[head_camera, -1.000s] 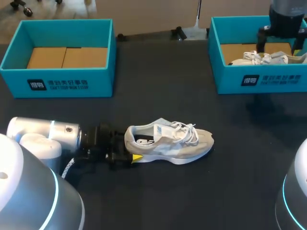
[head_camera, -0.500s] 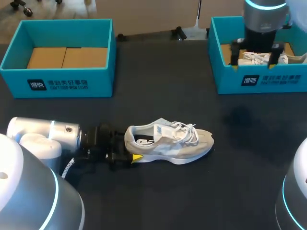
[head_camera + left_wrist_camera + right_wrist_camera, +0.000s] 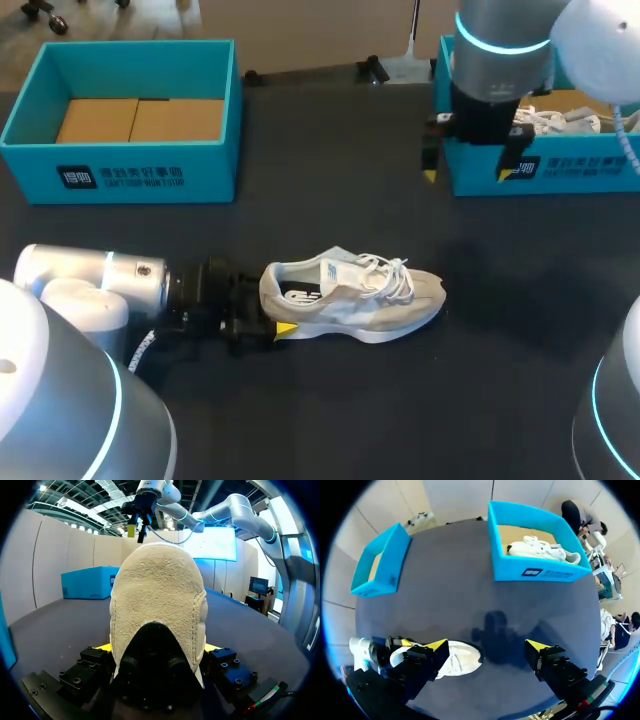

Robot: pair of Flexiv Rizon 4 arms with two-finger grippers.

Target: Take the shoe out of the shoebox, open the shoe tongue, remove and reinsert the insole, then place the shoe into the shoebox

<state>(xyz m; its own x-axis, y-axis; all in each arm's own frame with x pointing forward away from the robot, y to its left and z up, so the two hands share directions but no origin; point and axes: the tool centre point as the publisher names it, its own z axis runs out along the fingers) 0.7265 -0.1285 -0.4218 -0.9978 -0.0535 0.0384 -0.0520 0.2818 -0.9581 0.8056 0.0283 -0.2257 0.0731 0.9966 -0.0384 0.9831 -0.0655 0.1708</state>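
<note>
**L GRIPPER ON SHOE HEEL, R GRIPPER HANGING OPEN**

Clamping heel of shoe (image 3: 350, 290) w/ L gripper (image 3: 272, 308): pressing yellow tips against both sides of heel, spread only as wide as the heel. Resting shoe upright on its sole on dark table (image 3: 330, 420), near front-middle, toe pointing toward R side, laces on top. Reaching in low from L w/ L arm, lying along table behind heel.

Hanging R gripper (image 3: 468, 172) above table just beside front-L corner of R shoebox (image 3: 580, 170), fingers spread wide, holding nothing. Blocking L end of that box in head view w/ R arm.

Holding a 2nd white shoe (image 3: 565, 120) inside R shoebox, lying on cardboard floor. Showing only bare cardboard floor inside L shoebox (image 3: 120, 170), standing at far-L of table, well apart from shoe and both grippers.
</note>
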